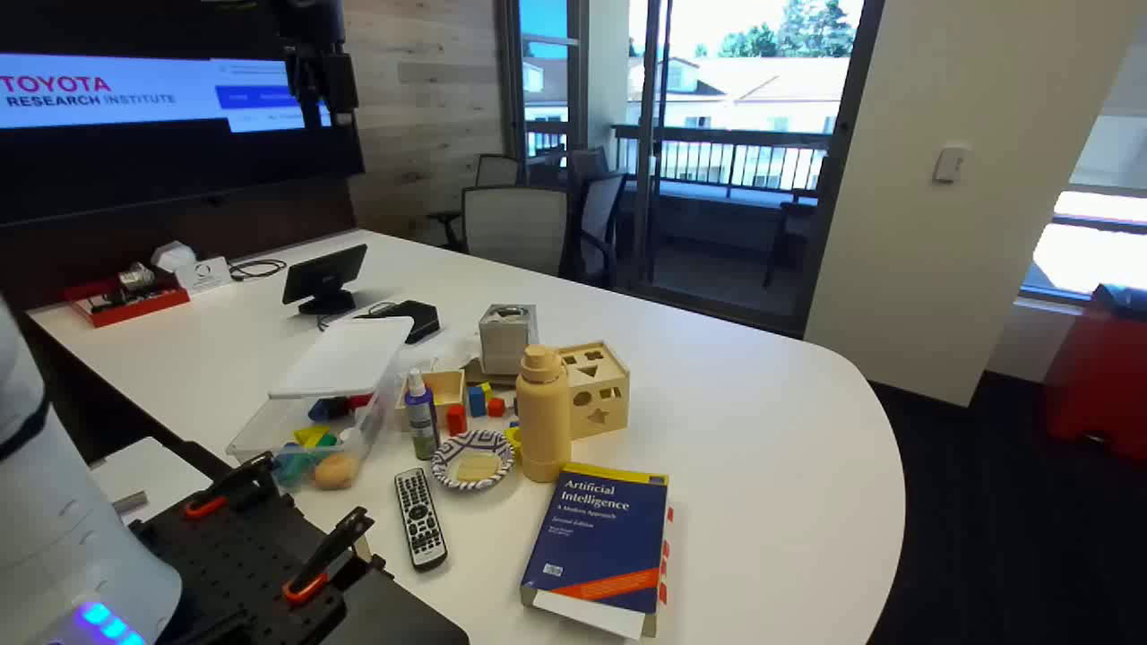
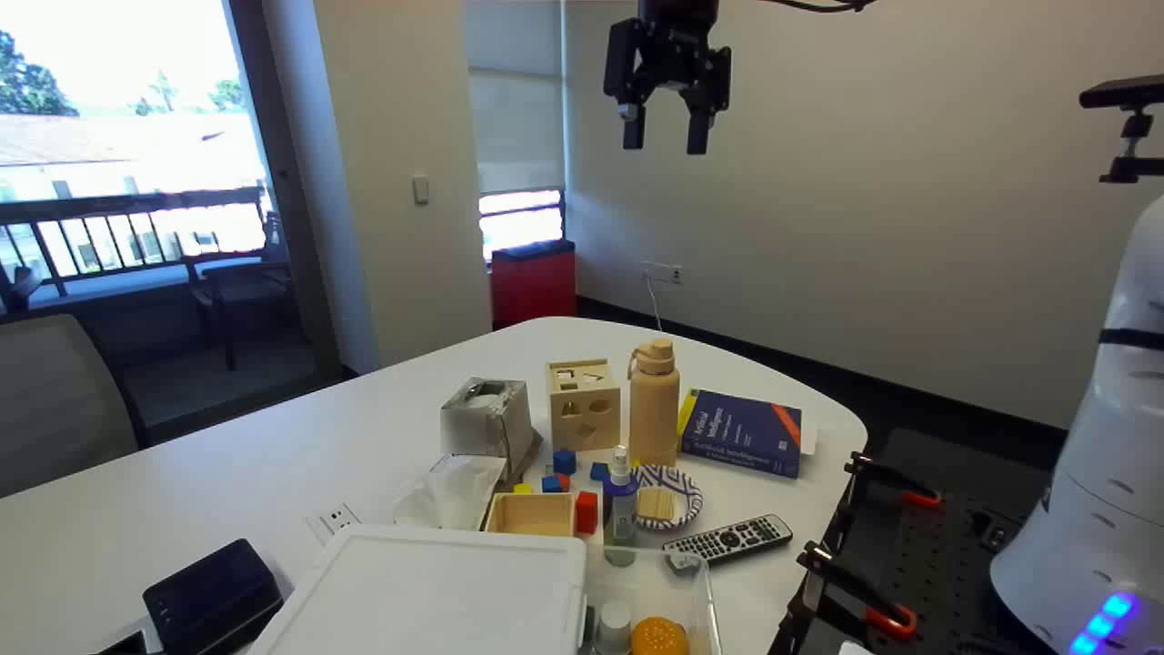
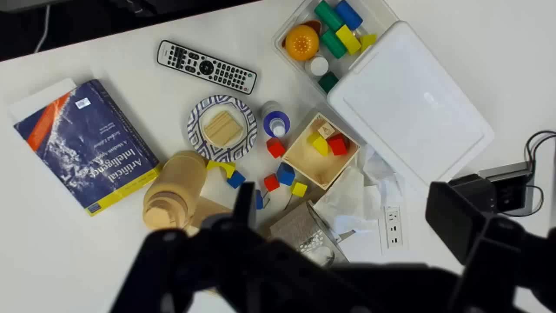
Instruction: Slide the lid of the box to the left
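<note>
Tipping could be suffered by the lid (image 3: pixel 410 102), resting over part of the box (image 3: pixel 376 18), if one edge is pressed hard by the gripper (image 2: pixel 665 140), whose empty jaws are held wide apart above.

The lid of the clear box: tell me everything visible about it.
The lid is a flat, whitish rectangle with rounded corners and a faint line inside its edge; it looks like plastic. It lies off-centre on the clear box, covering part of it; bright blocks and an orange item show in the uncovered part. How the lid's far end is supported is hidden. The claw hangs in the air, apart from it.
</note>
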Robot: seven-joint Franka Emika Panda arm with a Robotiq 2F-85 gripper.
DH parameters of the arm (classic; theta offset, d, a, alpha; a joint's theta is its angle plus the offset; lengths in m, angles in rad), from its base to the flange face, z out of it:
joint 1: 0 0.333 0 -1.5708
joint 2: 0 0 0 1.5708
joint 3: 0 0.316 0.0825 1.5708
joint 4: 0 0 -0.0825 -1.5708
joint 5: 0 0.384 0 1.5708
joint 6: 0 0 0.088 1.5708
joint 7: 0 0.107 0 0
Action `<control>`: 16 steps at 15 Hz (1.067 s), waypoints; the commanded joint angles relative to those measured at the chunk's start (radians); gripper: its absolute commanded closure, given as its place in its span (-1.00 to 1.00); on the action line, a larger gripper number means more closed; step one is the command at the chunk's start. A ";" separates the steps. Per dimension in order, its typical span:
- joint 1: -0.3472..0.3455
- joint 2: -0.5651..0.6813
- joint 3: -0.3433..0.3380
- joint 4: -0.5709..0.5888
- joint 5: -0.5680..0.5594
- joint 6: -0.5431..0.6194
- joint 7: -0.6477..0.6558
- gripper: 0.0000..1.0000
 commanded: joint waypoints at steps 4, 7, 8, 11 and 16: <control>0.024 0.064 0.024 -0.026 0.007 0.057 -0.017 -1.00; 0.065 0.166 0.070 -0.097 0.006 0.182 -0.026 -1.00; 0.081 0.208 0.084 -0.118 0.006 0.229 -0.029 -1.00; 0.125 0.363 0.127 -0.170 -0.014 0.410 -0.006 -1.00; 0.189 0.630 0.137 -0.193 -0.039 0.694 -0.020 -1.00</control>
